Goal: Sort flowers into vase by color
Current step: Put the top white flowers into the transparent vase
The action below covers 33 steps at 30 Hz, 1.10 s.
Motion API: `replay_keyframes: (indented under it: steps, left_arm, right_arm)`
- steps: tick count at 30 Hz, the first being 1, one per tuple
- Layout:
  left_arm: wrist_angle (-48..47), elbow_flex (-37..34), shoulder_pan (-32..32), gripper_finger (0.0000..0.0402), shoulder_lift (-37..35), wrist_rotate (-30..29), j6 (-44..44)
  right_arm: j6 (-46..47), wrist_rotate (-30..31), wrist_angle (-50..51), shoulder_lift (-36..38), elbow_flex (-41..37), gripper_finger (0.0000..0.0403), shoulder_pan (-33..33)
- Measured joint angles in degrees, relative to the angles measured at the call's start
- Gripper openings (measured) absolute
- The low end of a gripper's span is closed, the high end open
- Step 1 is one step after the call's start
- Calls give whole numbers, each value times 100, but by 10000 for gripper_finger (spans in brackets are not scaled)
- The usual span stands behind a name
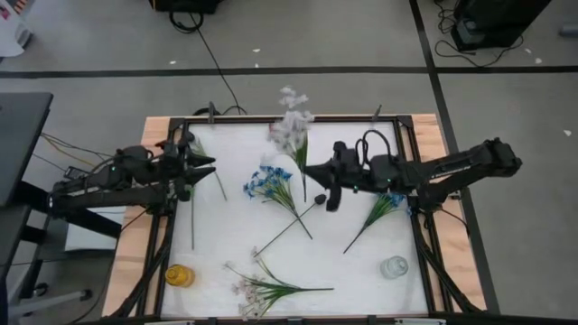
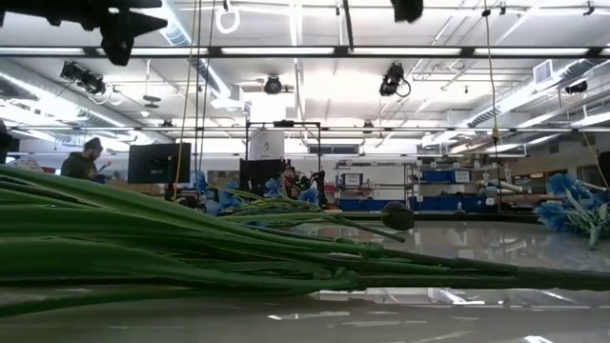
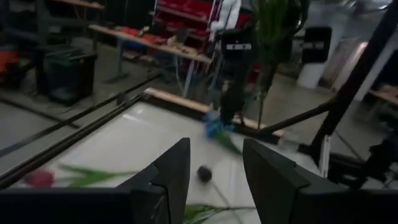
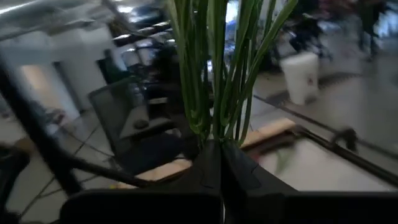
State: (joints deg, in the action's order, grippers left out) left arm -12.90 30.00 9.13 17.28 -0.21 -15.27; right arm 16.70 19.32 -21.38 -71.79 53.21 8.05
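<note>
Sorting status: early, with neither vase yet holding a stem as far as the high view shows. Amber vase (image 1: 179, 275), near the counter's front left corner: stands alone, nothing in it. Clear vase (image 1: 394, 267), near the front right corner: likewise without flowers. Right gripper (image 1: 307, 170), over the middle of the counter (image 1: 226, 230): jaws clamped tight on the green stems of a pale lilac-white spray (image 1: 291, 126), whose blossoms reach toward the counter's far edge; the right wrist view shows the stems rising straight out of the closed jaws. This is the one flower lifted, and not yet in a vase. Left gripper (image 1: 206, 166), over the left part of the counter: jaws partly apart with nothing between them, seen plainly in the left wrist view. Still lying on the counter: a blue bunch (image 1: 269, 182) just left of the right gripper; a second blue sprig (image 1: 390, 202) under the right arm; a white spray (image 1: 251, 289) along the front edge; a dark bud (image 1: 320, 198) on a long stem near the middle; a thin single stem (image 1: 192, 221) at left. Remaining: all of these, plus placing the held spray.
</note>
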Motion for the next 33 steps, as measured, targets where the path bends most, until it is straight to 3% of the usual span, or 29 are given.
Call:
replay_keyframes:
  steps: [7,13,28,33]
  left_arm:
    - [966,0,2,212,382,160,-1]
    - [1347,0,2,259,656,145,642]
    - [1356,0,2,261,684,145,689]
    - [1354,0,2,261,684,143,689]
  right_arm:
    - [-359,30,229,412,0,5,279]
    - [-961,14,1062,1047,0,5,750]
    - [-1052,228,3314,2575,2,4,2531]
    - [-745,630,3484,3049,-545,3,3174]
